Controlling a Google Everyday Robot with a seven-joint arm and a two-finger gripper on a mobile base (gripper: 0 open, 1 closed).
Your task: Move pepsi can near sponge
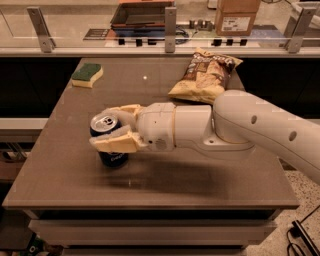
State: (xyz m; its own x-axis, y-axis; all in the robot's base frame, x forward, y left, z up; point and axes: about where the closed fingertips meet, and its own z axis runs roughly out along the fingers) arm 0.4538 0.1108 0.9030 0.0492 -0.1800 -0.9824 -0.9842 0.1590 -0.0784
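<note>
The pepsi can [106, 123] stands upright on the brown table [165, 180], left of the middle; its silver top and dark-blue base show. My gripper [114, 128] reaches in from the right and is shut on the can, one cream finger in front of it and one behind. The sponge [87, 74], green top on a yellow base, lies at the table's far left corner, well apart from the can and gripper.
A crinkled yellow-brown chip bag [205, 75] lies at the far right of the table, behind my arm [250, 125]. A counter with metal posts, a dark tray [142, 14] and a cardboard box [237, 15] runs behind the table.
</note>
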